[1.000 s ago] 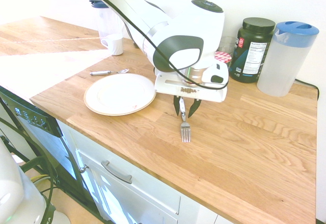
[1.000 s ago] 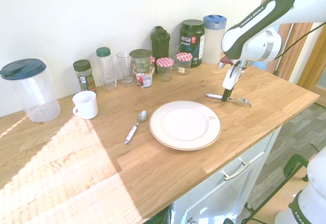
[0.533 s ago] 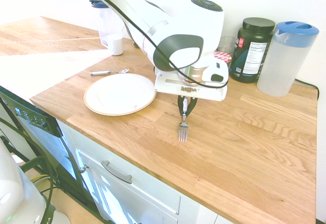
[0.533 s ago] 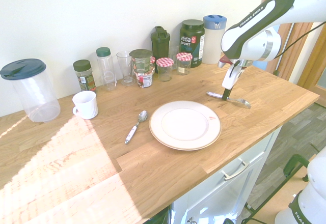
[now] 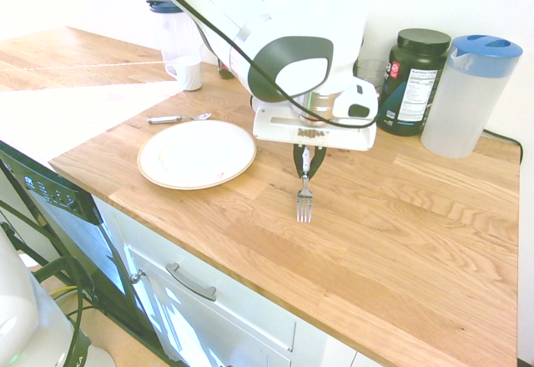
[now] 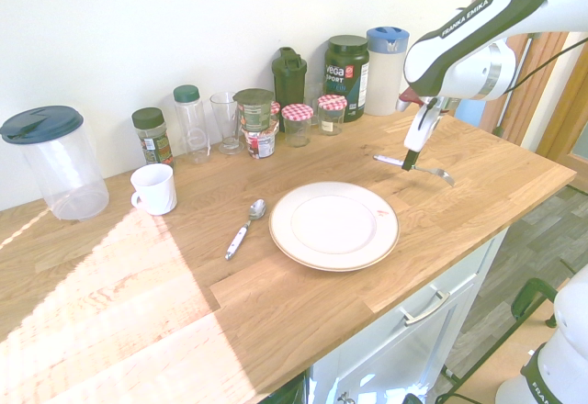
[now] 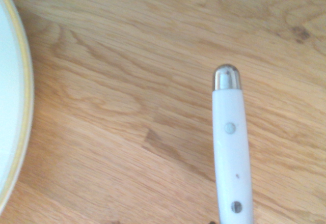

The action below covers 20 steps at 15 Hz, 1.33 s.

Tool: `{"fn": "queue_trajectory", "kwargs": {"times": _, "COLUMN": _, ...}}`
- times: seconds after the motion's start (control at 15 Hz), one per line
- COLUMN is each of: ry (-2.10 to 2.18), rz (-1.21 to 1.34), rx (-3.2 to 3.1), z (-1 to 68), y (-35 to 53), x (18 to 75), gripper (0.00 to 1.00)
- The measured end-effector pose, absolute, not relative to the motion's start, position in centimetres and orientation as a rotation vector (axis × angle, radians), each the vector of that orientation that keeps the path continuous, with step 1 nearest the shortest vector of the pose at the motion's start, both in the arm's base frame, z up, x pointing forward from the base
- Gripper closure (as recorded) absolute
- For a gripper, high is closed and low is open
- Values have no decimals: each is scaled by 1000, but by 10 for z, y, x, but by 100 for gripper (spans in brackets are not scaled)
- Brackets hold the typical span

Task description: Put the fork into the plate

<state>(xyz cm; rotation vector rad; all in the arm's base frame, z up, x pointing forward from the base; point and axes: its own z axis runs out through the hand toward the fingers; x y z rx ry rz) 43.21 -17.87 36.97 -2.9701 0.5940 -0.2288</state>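
You have the fork [image 5: 304,201] pinched by its handle in the gripper [image 5: 305,160], tines hanging just above the counter [image 5: 400,233]; the plate [image 5: 197,153] sits apart, beside it.

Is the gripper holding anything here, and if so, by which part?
Yes. The gripper is shut on the fork, gripping its handle at the end near the tines, with the tines hanging free above the counter.
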Motion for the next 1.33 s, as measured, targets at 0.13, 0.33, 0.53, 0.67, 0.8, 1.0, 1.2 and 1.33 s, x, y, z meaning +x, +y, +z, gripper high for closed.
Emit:
{"fn": "queue_trajectory", "kwargs": {"times": 0.13, "ry": 567, "rz": -237, "rx": -2994, "z": 381, "y": -156, "x": 436, "gripper": 100}}
{"fn": "queue_trajectory", "kwargs": {"times": 0.33, "ry": 528, "rz": -248, "rx": -3039, "z": 391, "y": -105, "x": 439, "gripper": 100}}
{"fn": "queue_trajectory", "kwargs": {"times": 0.53, "ry": 480, "rz": -258, "rx": -3089, "z": 397, "y": -42, "x": 440, "gripper": 100}}
{"fn": "queue_trajectory", "kwargs": {"times": 0.67, "ry": 445, "rz": -259, "rx": -3120, "z": 396, "y": -3, "x": 440, "gripper": 100}}
{"fn": "queue_trajectory", "kwargs": {"times": 0.8, "ry": 404, "rz": -264, "rx": -3152, "z": 392, "y": 34, "x": 439, "gripper": 100}}
{"fn": "queue_trajectory", "kwargs": {"times": 1.0, "ry": 375, "rz": -258, "rx": -3186, "z": 383, "y": 67, "x": 436, "gripper": 100}}
{"fn": "queue_trajectory", "kwargs": {"times": 1.2, "ry": 382, "rz": -215, "rx": -3191, "z": 371, "y": 66, "x": 442, "gripper": 100}}
{"fn": "queue_trajectory", "kwargs": {"times": 1.33, "ry": 380, "rz": -199, "rx": -3192, "z": 367, "y": 65, "x": 445, "gripper": 100}}
